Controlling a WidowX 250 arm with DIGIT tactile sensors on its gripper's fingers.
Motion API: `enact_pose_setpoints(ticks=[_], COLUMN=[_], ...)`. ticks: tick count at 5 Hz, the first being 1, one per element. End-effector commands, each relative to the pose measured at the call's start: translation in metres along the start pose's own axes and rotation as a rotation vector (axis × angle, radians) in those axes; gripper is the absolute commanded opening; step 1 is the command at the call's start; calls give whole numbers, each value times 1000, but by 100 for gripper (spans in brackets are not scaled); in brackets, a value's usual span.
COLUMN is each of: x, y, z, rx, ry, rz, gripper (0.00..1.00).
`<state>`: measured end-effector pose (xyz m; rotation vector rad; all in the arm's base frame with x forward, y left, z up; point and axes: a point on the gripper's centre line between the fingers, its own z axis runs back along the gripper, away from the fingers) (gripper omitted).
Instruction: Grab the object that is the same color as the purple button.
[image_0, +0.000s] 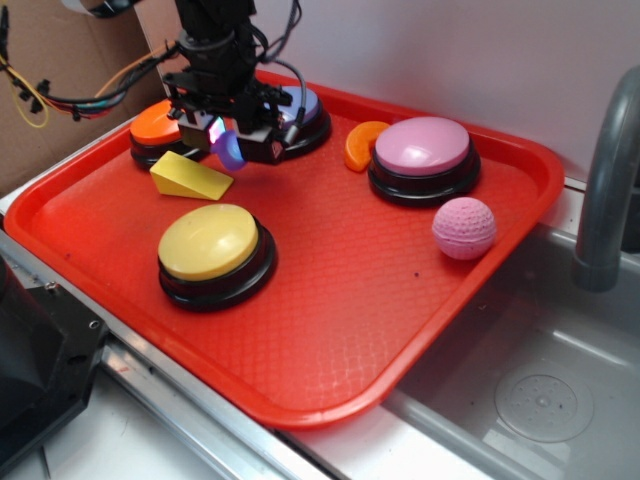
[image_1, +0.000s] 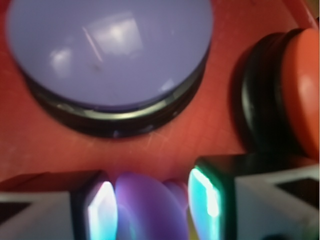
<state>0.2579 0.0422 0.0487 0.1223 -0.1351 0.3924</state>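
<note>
**Robot gripper closed around a small purple lump above a red tray**

A metal sink counter fills the scene, with a grey faucet at the right edge and a pale wall behind. On the counter lies a large red plastic tray, rectangular with rounded corners, a raised rim and a fine waffle texture.

Four big round push buttons sit on the tray, each a smooth dome on a black base. A yellow button is nearest the camera, a pink button stands at the right, an orange button at the far left, and the purple button at the back, partly hidden behind the arm. The wrist view shows its dome bluish-purple and glossy, with window glare on it.

Smaller pieces lie among them: a textured pink ball near the tray's right rim, a yellow wedge just in front of the orange button, and an orange crescent touching the pink button's left side.

The black gripper hangs between the orange and purple buttons. Its fingers are drawn in close on the object, a small, glossy, rounded purple lump; in the wrist view the lump sits between the two pads, which appear to touch both its sides.

The grasp looks made, and the lump seems raised off the tray, though this is hard to confirm. The next move likely calls for a steady lift without loosening, since the smooth, rounded shape could slip.
</note>
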Motion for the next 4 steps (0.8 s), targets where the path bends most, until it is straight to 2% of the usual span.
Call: enact_pose_setpoints(ticks=[1, 2, 3, 4], x=[-7, -24, -31, -28], y=[-25, -32, -27, -18], z=[83, 114, 134, 129], rx=[-91, -149, -152, -168], ry=[-47, -15, 55, 98], rz=[-149, -154, -169, -148], gripper=[0, 0, 2, 0])
